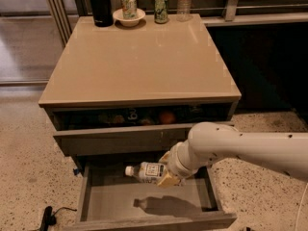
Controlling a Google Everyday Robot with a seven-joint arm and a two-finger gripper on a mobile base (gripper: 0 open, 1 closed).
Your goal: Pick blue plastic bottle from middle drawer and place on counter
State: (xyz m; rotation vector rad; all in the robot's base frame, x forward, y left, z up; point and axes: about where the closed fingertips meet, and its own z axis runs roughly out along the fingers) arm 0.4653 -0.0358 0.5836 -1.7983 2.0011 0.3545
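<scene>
The blue plastic bottle, clear with a white cap and a white label, lies on its side in the air above the open middle drawer, cap pointing left. Its shadow falls on the drawer's bare grey floor. My gripper, at the end of the white arm that comes in from the right, is shut on the bottle's right end. The tan counter is the cabinet's top, well above the bottle.
At the counter's back edge stand a black flask, a white bowl holding a can, a second can and a taller clear bottle. The upper drawer is ajar with an orange fruit inside. A dark ledge runs at right.
</scene>
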